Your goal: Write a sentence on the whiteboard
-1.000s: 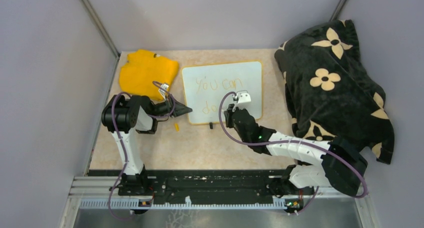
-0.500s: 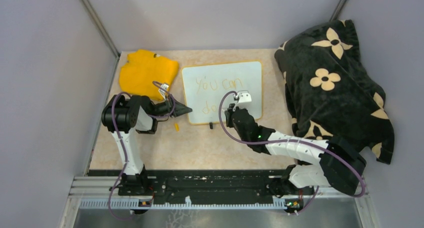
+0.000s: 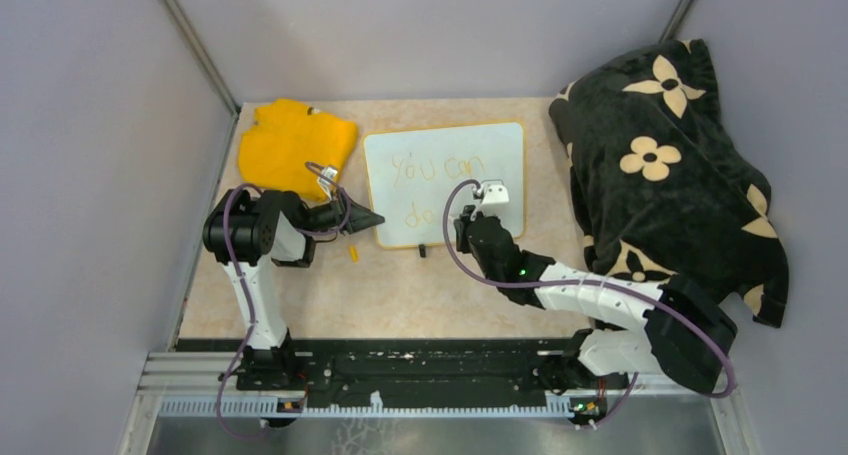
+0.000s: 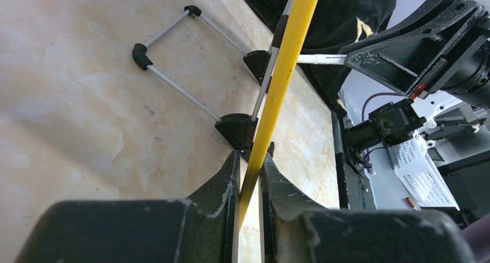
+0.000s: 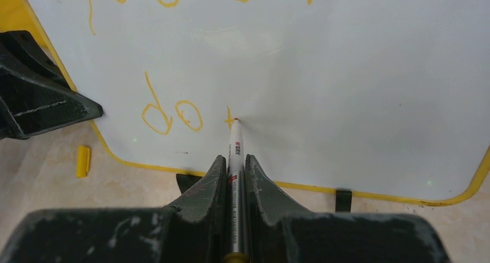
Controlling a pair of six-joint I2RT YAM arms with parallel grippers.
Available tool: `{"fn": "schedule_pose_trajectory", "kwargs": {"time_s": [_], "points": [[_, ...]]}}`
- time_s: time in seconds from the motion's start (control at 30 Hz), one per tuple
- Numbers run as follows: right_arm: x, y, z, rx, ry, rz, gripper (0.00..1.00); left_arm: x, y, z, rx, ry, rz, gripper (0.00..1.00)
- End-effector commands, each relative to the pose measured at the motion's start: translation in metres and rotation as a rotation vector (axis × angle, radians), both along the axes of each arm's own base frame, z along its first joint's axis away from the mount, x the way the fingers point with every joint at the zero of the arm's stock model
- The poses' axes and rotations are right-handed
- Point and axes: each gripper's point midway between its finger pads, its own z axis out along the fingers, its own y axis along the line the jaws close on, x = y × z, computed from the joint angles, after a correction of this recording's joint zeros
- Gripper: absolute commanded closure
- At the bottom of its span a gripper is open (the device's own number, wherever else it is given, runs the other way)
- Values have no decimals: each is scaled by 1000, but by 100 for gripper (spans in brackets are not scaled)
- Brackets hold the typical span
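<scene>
The whiteboard lies at the table's middle back, white with a yellow rim. On it the sentence stands in thin yellow-orange letters: "you can" above, "do" below, then a small cross stroke. My right gripper is shut on a white marker, whose tip touches the board just right of that stroke. In the top view this right gripper hovers over the board's lower middle. My left gripper is shut on the board's rim on its lower left side.
A yellow cloth lies left of the board. A black blanket with cream flowers fills the right side. A small yellow cap lies on the table near the board's lower left corner. The board's wire stand and black feet show underneath.
My right gripper with the marker has shifted slightly to the right along the lower line. The left arm and the board have not moved.
</scene>
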Motion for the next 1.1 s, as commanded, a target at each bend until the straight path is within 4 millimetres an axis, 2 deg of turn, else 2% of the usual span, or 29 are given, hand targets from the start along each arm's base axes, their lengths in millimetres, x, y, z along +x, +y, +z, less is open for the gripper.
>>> {"fn": "schedule_pose_trajectory", "kwargs": {"time_s": [0.0,0.17,0.4,0.53,0.73,0.93,1.07], "points": [[4,-21,8,14,-26,-74,100,8,0,8,-18,-106,35,100],[2,-19,13,32,-28,-56,100,8,0,7,-17,-104,35,100],[0,-10,44,111,-93,-1,100,8,-1,8,-17,-106,33,100],[4,-11,58,107,-120,-16,100,7,-1,7,-16,-103,32,100],[17,-6,69,125,-105,-35,100,8,-1,7,-16,-102,32,100],[27,-5,67,118,-102,-47,100,8,-1,7,-15,-107,31,100],[31,-6,56,104,-82,-55,100,8,-1,7,-15,-106,31,100]]}}
